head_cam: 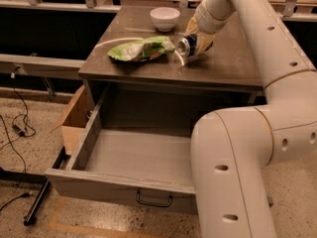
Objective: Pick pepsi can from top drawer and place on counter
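Observation:
My gripper (198, 42) is over the counter (228, 63), just right of its middle, and is opening at the pepsi can (187, 44). The can lies on its side with its silver end facing left, low over the counter or touching it; I cannot tell which. The top drawer (129, 155) is pulled fully open below the counter, with its black handle (154, 200) at the front. No can shows inside it. My white arm covers the drawer's right part.
A green snack bag (140, 49) lies on the counter just left of the can. A white bowl (164, 18) stands at the counter's back. A cardboard box (75, 118) stands left of the drawer. Cables (17, 128) lie on the floor at the left.

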`<state>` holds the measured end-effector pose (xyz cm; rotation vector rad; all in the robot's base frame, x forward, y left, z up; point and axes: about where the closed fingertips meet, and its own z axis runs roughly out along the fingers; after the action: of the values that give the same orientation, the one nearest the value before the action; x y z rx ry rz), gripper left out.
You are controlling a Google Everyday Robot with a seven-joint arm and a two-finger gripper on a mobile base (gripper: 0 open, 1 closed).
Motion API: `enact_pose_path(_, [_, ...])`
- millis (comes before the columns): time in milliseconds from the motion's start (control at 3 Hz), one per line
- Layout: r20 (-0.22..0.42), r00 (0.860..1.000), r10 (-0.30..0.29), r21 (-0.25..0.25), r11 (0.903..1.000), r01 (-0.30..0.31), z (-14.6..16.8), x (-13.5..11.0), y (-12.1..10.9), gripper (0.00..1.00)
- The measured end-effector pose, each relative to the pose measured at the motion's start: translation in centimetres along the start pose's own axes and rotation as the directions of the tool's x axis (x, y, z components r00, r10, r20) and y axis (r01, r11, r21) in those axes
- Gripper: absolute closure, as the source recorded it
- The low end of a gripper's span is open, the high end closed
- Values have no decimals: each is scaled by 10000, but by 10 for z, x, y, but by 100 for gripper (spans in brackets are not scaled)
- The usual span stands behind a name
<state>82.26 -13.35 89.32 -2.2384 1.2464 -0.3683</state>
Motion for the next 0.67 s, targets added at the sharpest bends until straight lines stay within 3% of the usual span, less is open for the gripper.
enact_pose_path(667, [-285,9991,299,-450,9985,-312,14,10,13,13])
